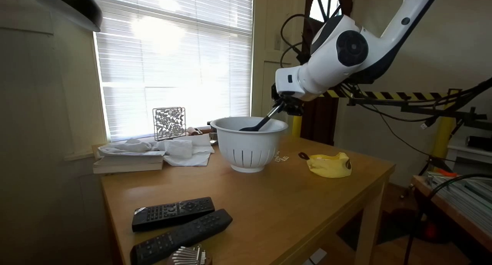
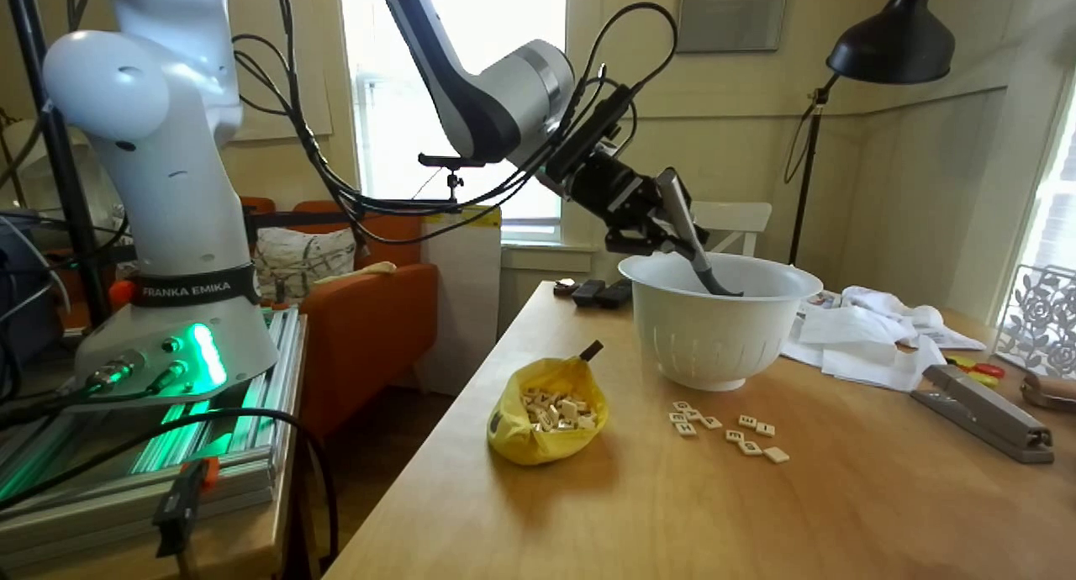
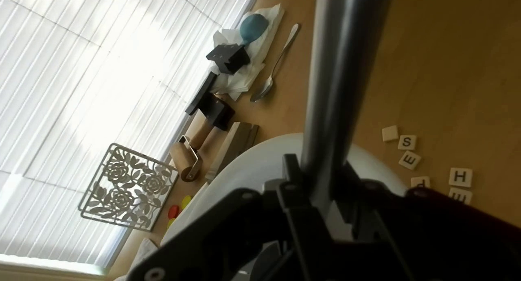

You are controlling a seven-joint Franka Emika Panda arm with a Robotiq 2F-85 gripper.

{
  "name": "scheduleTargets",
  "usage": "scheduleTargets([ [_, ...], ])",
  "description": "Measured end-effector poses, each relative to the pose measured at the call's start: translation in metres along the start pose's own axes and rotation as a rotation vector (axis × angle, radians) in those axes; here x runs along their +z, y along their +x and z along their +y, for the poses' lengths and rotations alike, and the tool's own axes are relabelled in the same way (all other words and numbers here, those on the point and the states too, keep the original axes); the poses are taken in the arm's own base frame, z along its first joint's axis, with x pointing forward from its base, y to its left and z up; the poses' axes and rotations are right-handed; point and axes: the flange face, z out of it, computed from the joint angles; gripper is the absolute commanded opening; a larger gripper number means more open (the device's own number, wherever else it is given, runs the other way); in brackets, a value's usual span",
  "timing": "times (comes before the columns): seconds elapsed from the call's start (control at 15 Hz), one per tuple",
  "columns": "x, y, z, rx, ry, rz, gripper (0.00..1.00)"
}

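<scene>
Cream walls (image 2: pixel 916 160), brown floor (image 2: pixel 395 429). Lowered blinds (image 1: pixel 173 73) pass strong daylight; window (image 2: pixel 504 4) past the orange armchair (image 2: pixel 378 328) blown out white. Dark door (image 1: pixel 318 123) with oval pane (image 1: pixel 324 2) beyond the table (image 1: pixel 276 203). 1 patterned pillow (image 2: pixel 304 261) on the armchair, black lamp (image 2: pixel 891 46) near a white chair (image 2: pixel 731 217).

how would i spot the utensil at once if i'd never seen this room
On the wooden table, find the big white bowl with slits in its side. The utensil slants down into it, clamped in the black gripper. Unlike the spoon lying on the table, metal all over, it has a dark head on a silver handle.
</scene>
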Motion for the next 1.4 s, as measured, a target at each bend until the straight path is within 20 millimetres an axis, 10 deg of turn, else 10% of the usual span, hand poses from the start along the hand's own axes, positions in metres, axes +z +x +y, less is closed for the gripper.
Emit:
scheduleTargets([
  [1.4, 0.012, -0.036, 0.009, -0.184, 0.041, -0.040, 0.06],
])
